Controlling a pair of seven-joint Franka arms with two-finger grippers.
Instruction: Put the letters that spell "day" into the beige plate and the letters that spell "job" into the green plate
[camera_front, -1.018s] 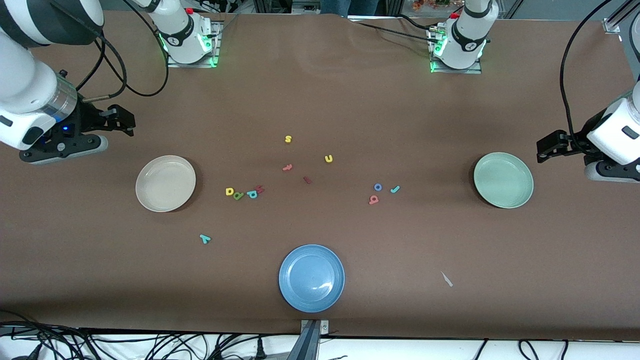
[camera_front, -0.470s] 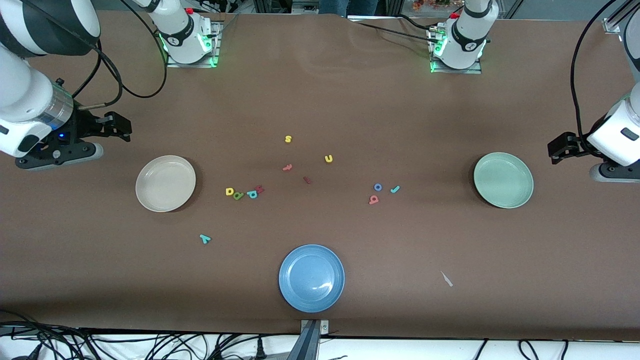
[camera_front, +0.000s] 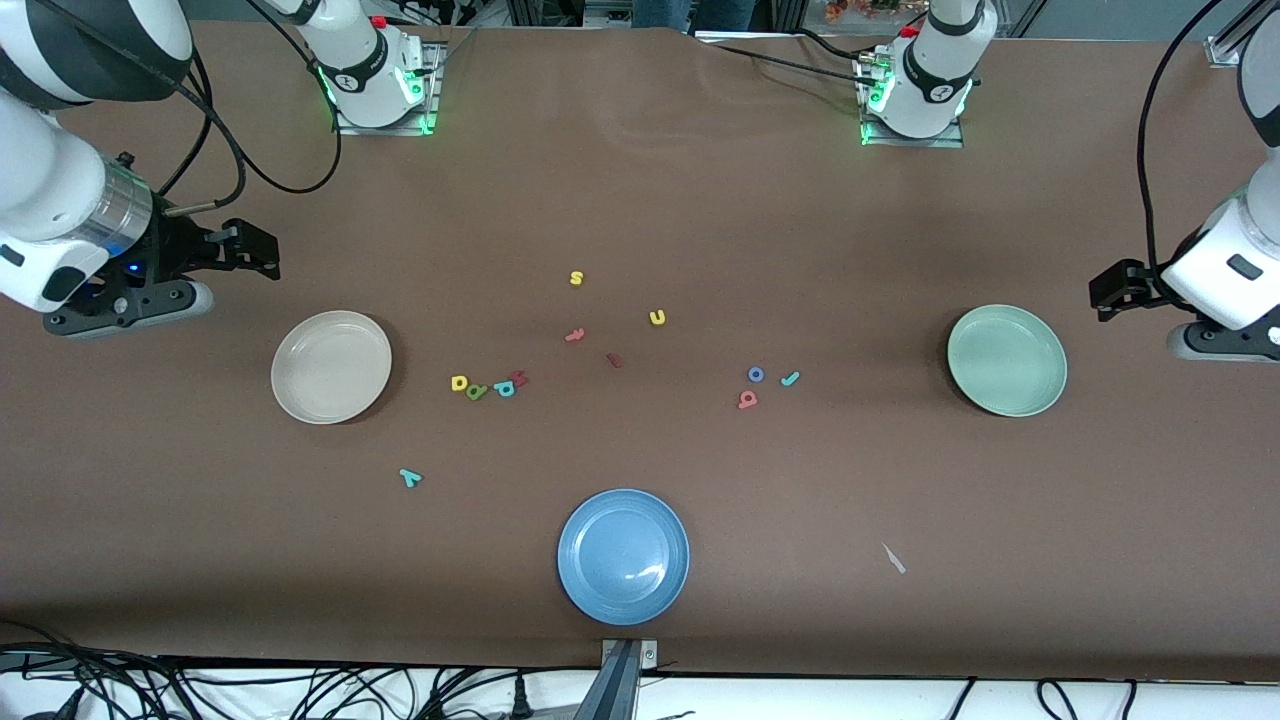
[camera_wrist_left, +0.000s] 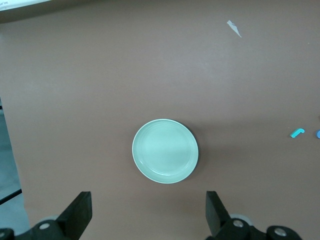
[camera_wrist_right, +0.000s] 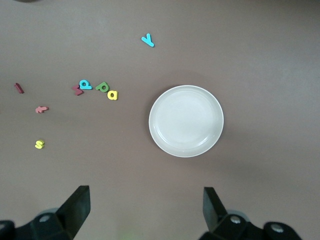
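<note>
The beige plate (camera_front: 331, 366) (camera_wrist_right: 186, 121) lies empty toward the right arm's end, and the green plate (camera_front: 1006, 360) (camera_wrist_left: 165, 151) lies empty toward the left arm's end. Yellow a (camera_front: 459, 382) (camera_wrist_right: 113, 94) and green a (camera_front: 476, 391) (camera_wrist_right: 102, 87) touch beside a teal p (camera_front: 504, 388). Teal y (camera_front: 410, 477) (camera_wrist_right: 147, 40) lies alone, nearer the camera. Blue o (camera_front: 756, 374), teal j (camera_front: 790, 378) (camera_wrist_left: 297, 132) and salmon b (camera_front: 747, 399) cluster together. My right gripper (camera_front: 258, 252) (camera_wrist_right: 146, 207) hangs open over bare table by the beige plate. My left gripper (camera_front: 1103, 292) (camera_wrist_left: 148, 210) hangs open by the green plate.
A blue plate (camera_front: 623, 556) sits near the table's front edge. Yellow s (camera_front: 576, 278), yellow u (camera_front: 657, 317), a red t (camera_front: 574, 335) and a red l piece (camera_front: 614, 360) lie mid-table. A pale scrap (camera_front: 893, 558) lies nearer the camera than the green plate.
Both arms have shifted slightly at their ends of the table, grippers still open. The letters and plates have not moved.
</note>
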